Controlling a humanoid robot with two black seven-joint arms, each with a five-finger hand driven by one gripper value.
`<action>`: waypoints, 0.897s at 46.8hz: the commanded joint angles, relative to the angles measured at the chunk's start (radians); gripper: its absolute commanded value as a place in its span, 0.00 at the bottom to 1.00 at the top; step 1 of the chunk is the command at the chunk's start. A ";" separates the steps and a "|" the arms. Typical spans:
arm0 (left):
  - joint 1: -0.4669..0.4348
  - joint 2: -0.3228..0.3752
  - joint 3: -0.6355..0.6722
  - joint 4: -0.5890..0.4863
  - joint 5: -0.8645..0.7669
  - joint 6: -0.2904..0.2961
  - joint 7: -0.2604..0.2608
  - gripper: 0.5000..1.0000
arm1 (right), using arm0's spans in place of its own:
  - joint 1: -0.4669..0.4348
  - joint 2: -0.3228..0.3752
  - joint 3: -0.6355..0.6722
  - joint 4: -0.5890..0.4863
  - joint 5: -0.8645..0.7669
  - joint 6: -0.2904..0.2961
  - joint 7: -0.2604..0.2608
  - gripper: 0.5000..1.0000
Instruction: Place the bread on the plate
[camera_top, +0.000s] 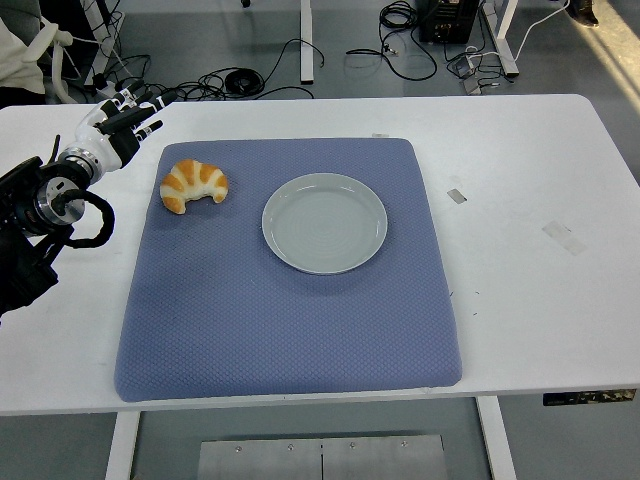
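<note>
One white table (520, 300) fills most of the view, its near edge running along the bottom, where a small dark label (590, 397) sits under the rim at the right; whatever is printed on it is too small to read. A blue-grey quilted mat (280, 320) covers the middle of the table. On the bare surface to the mat's right lie two pale strips of tape (563, 237), with no writing to be made out on them. On the far half of the mat rests a round pale-grey plate (324, 222), with nothing on it. To the plate's left, apart from it and near the mat's far left corner, lies the bread (193, 185), a golden croissant with its curved ends turned towards the near side. The left hand (118, 128) hangs over the table's far left corner, just off the mat and clear of the bread, its white-and-black fingers (148, 128) stretched out loosely and gripping nothing. Its black arm (35, 235) is cut off by the left edge of the picture. Beyond the table, cables (240, 78) trail over the grey floor between table legs, and a bit of pale cloth shows at the top left corner, mostly cropped.
</note>
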 joint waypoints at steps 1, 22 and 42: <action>-0.002 0.012 0.025 0.000 0.000 -0.001 -0.003 0.97 | -0.001 0.000 0.000 0.000 0.000 0.000 0.000 1.00; -0.016 0.015 0.094 -0.029 0.055 -0.012 0.003 0.97 | -0.001 0.000 0.000 0.000 0.000 0.000 0.000 1.00; -0.071 0.073 0.296 -0.129 0.271 -0.007 0.098 0.97 | -0.001 0.000 0.000 0.000 0.000 0.000 0.000 1.00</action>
